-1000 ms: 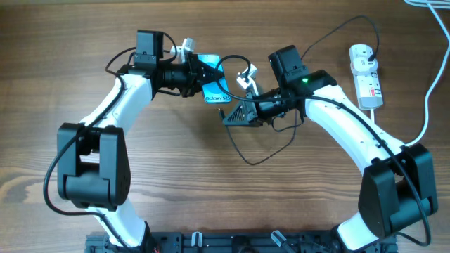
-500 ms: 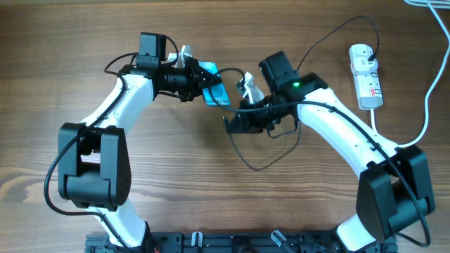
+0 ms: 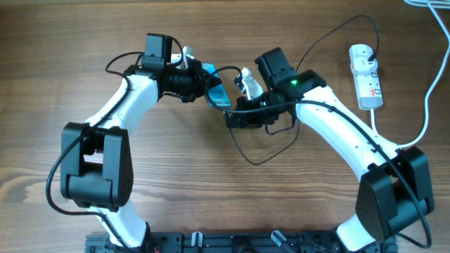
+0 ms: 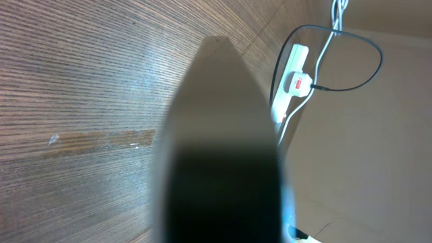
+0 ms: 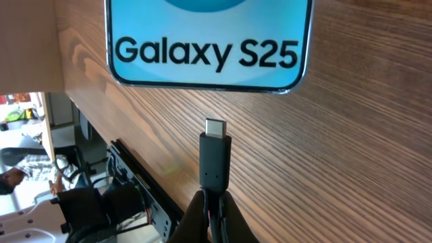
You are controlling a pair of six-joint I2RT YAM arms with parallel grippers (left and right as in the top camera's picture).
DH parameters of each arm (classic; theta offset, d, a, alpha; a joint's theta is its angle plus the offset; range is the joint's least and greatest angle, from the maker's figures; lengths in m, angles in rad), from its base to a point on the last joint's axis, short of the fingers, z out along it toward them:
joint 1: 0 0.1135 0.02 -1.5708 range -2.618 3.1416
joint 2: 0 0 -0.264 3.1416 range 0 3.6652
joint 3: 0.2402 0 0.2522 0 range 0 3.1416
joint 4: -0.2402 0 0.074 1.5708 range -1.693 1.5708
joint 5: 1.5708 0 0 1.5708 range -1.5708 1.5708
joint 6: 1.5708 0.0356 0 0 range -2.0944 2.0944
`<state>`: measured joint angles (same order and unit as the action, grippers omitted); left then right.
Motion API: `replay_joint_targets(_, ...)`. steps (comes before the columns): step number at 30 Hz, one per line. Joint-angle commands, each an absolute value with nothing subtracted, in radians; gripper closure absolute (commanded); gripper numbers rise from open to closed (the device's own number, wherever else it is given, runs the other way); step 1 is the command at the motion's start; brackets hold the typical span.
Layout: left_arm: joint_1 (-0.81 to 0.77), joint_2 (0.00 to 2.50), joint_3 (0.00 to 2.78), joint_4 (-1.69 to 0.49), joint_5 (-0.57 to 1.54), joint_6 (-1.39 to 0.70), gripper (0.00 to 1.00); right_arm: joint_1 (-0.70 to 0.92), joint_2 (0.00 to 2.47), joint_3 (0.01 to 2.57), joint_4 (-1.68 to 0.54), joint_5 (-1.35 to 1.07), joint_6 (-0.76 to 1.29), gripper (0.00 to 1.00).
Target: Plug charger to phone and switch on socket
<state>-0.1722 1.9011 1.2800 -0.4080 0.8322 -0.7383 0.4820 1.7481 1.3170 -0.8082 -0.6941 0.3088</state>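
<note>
The phone (image 3: 216, 93), teal-faced with a dark border, is held tilted above the table, and my left gripper (image 3: 205, 84) is shut on it. It fills the left wrist view as a dark blur (image 4: 223, 148) that hides the jaws. My right gripper (image 3: 233, 117) is shut on the charger plug (image 5: 216, 160). The plug's metal tip points at the phone's "Galaxy S25" end (image 5: 206, 47), a short gap away. The thin black charger cable (image 3: 254, 162) loops over the table to the white adapter (image 3: 361, 53) on the socket (image 3: 367, 83) at the far right.
The socket's thick white cord (image 3: 429, 105) runs along the right edge of the table. The socket (image 4: 291, 86) also shows far off in the left wrist view. Both arms meet over the middle of the wooden table (image 3: 176, 183).
My right gripper has lowered and turned the plug a little. My left gripper has moved slightly lower and tilted the phone more on edge.
</note>
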Motion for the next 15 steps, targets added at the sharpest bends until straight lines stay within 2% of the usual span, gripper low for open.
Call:
replay_joint_targets(1,-0.175,1.898,1.288,-0.404,0.905,-0.736,0.96,0.486,1.729,1.345,-0.782,-0.738,0.293,0.96)
replay_joint_targets(15,-0.175,1.898,1.288,-0.398,0.953,-0.71,0.96,0.483,1.729,1.345,-0.726,-0.736,0.344,0.96)
